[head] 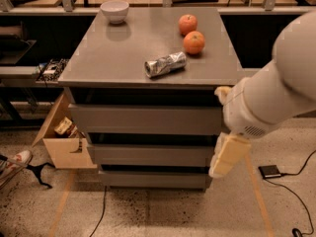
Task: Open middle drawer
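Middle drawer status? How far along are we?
Done: nothing yet; the middle drawer sits shut. In hand: the gripper hangs at the right end of that drawer's front, and I can't tell if it is touching. Left: catch the front and pull it out.
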Robot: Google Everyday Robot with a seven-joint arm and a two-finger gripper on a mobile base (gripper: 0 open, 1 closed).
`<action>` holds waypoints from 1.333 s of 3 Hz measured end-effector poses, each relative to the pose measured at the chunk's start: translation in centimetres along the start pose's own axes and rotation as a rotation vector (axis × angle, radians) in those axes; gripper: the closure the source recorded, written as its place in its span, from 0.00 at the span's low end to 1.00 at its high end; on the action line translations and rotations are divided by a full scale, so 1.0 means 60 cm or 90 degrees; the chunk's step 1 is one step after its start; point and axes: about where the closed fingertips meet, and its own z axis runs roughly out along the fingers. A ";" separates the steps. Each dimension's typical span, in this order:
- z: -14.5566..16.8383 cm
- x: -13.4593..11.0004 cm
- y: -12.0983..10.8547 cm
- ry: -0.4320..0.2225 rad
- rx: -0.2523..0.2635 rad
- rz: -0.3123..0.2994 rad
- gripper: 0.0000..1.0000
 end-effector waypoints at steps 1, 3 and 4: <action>0.131 0.014 0.033 -0.009 -0.043 0.009 0.00; 0.265 0.022 0.066 -0.056 -0.085 0.040 0.00; 0.282 0.032 0.066 -0.041 -0.069 0.045 0.00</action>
